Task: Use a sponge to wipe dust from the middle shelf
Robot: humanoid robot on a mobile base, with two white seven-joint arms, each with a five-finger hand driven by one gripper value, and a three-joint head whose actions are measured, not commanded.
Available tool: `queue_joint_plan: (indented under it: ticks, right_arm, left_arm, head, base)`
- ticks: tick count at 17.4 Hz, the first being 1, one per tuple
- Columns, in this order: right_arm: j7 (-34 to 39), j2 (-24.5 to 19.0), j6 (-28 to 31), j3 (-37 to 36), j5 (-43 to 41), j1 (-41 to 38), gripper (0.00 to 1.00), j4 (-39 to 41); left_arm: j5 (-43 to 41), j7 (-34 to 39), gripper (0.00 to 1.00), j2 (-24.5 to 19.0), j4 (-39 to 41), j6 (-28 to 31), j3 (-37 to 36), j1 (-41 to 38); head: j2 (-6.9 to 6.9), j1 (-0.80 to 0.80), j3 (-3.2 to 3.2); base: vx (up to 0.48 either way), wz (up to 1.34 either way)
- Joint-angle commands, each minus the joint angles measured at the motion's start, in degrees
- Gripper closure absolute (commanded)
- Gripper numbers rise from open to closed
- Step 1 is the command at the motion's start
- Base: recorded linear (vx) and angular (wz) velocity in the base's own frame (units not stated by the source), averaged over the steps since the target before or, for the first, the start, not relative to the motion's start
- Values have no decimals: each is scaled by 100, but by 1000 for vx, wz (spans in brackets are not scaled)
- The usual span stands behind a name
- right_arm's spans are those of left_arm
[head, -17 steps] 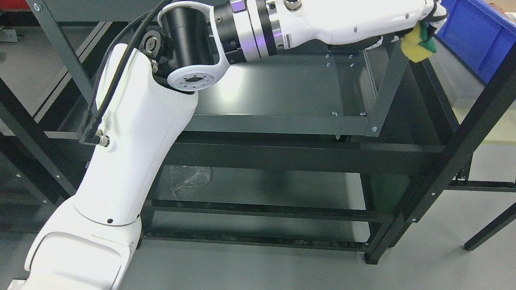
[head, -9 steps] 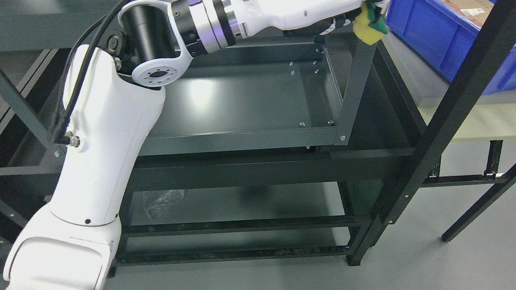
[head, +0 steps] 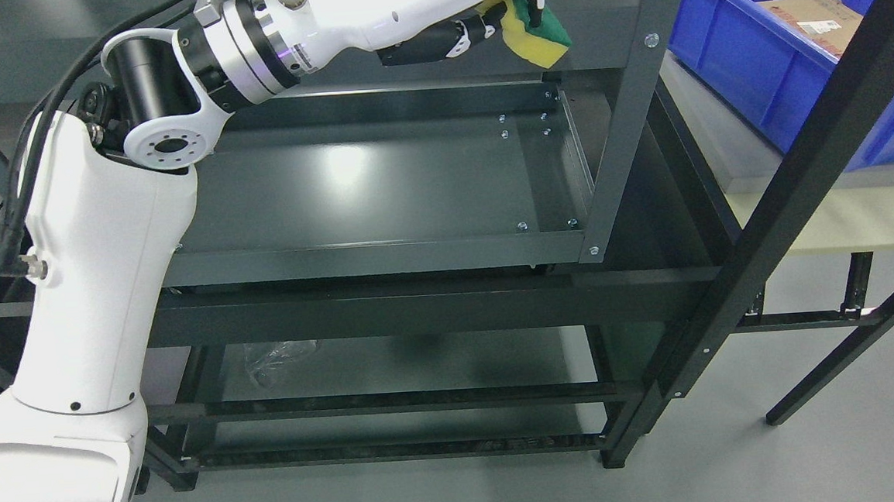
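My left hand [head: 505,3] reaches across the top of the picture with its fingers curled around a yellow and green sponge [head: 533,32]. The sponge hangs in the air in front of the edge of the shelf above the dark grey middle shelf [head: 365,186], just left of the shelf's upright post [head: 624,108]. It does not touch the shelf surface. My white left arm [head: 98,257] rises from the lower left and covers the shelf's left end. The right hand is out of view.
A blue bin [head: 777,68] holding a cardboard box [head: 828,18] stands at the upper right on a pale table [head: 841,219]. A black slanted frame bar [head: 785,191] crosses the right side. A crumpled clear plastic bag [head: 275,362] lies on the bottom shelf.
The camera view has shifted, so the shelf sits differently in the picture. My left hand with the sponge has moved left, from the right post to in front of the upper shelf's edge.
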State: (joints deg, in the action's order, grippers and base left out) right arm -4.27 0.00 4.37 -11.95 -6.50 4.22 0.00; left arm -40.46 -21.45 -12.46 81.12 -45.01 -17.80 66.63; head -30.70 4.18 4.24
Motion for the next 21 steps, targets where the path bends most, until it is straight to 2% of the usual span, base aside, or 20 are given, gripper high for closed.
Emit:
queue_joint_plan:
  ticks: [1, 2, 7, 8, 12, 16, 19, 21]
  right_arm:
    - [5, 100, 3, 0, 0, 0, 0, 100]
    - [5, 100, 3, 0, 0, 0, 0, 100]
    - [5, 100, 3, 0, 0, 0, 0, 100]
    - [5, 100, 3, 0, 0, 0, 0, 100]
    - [5, 100, 3, 0, 0, 0, 0, 100]
    - [5, 100, 3, 0, 0, 0, 0, 100]
    - [5, 100, 3, 0, 0, 0, 0, 100]
    - [5, 100, 3, 0, 0, 0, 0, 100]
  left_arm:
    - [284, -53, 99, -397, 193, 1, 145, -88]
    - [441, -53, 99, -554, 228, 1, 154, -167]
    - [1434, -53, 99, -2108, 562, 1, 277, -712]
    - [1584, -53, 99, -2312, 597, 1, 347, -747]
    - [2278, -44, 99, -3401, 598, 1, 716, -1019]
    - [2841, -44, 99, -4245, 554, 1, 1383, -1765]
    - [3236, -53, 99, -4790, 212, 1, 2015, -2249]
    - [3387, -53, 99, -5125, -436, 1, 2280, -2443]
  head:
    - [0, 0, 0]
    - [0, 0, 0]
    - [0, 0, 0]
    - [1, 0, 0]
    - [0, 0, 0]
    - [0, 0, 0]
    - [0, 0, 0]
    - [0, 0, 0]
  base:
    - [-12, -22]
    - [-12, -22]
    - [-6, -4]
    - [0, 0]
    - [-10, 18]
    - [-15, 1]
    - [-4, 1]
    - [0, 0]
